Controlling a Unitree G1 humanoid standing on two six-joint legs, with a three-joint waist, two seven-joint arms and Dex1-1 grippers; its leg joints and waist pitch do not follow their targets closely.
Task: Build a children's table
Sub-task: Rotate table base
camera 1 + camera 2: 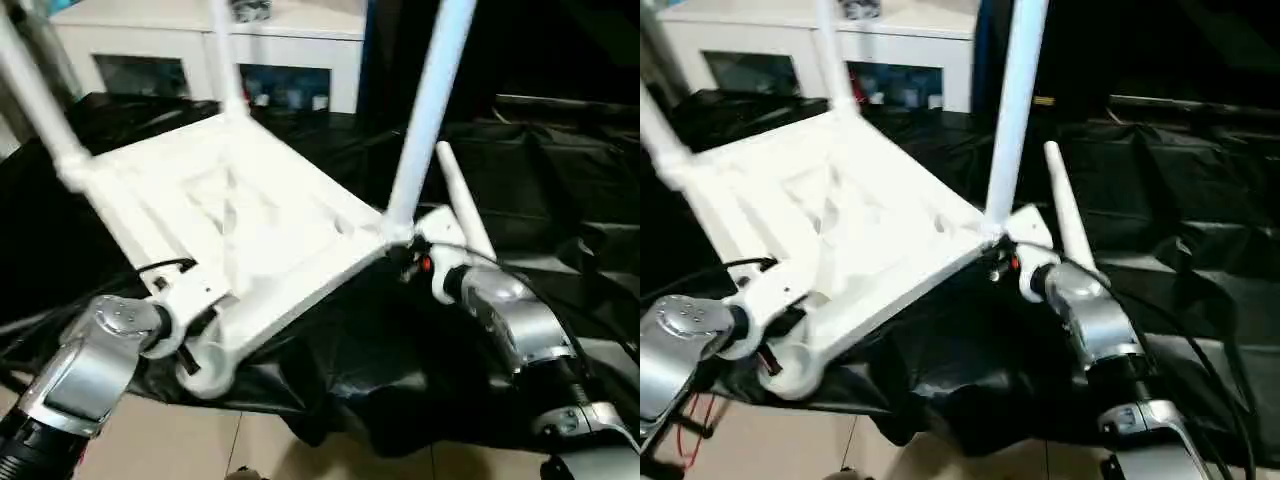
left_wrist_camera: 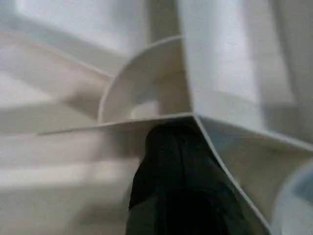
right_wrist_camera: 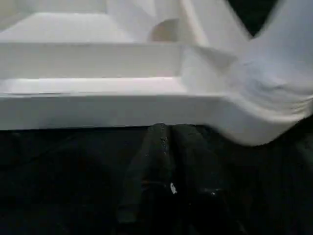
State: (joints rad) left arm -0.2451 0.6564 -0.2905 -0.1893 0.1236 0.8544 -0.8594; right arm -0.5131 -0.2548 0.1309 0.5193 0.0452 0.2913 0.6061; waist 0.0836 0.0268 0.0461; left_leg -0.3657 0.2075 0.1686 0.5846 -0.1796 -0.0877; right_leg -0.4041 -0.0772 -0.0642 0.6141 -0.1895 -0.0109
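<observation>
The children's table (image 1: 250, 210) lies upside down and tilted on the black cloth, ribbed underside up. Three white legs stand in its corner sockets: one at the right (image 1: 430, 100), one at the back (image 1: 225, 50), one at the left (image 1: 35, 95). A fourth leg (image 1: 462, 200) lies loose just behind the right corner. My left gripper (image 1: 190, 350) clasps the rim by the empty near corner socket; a black finger (image 2: 171, 171) presses against a rib. My right gripper (image 1: 405, 262) sits shut at the right corner, its fingers (image 3: 166, 161) together just under the top's edge.
The black-draped work table (image 1: 560, 180) stretches to the right and back. A white cabinet with glass doors (image 1: 290, 50) stands behind it. The table's near edge drops to a beige floor (image 1: 170, 440) right below my forearms.
</observation>
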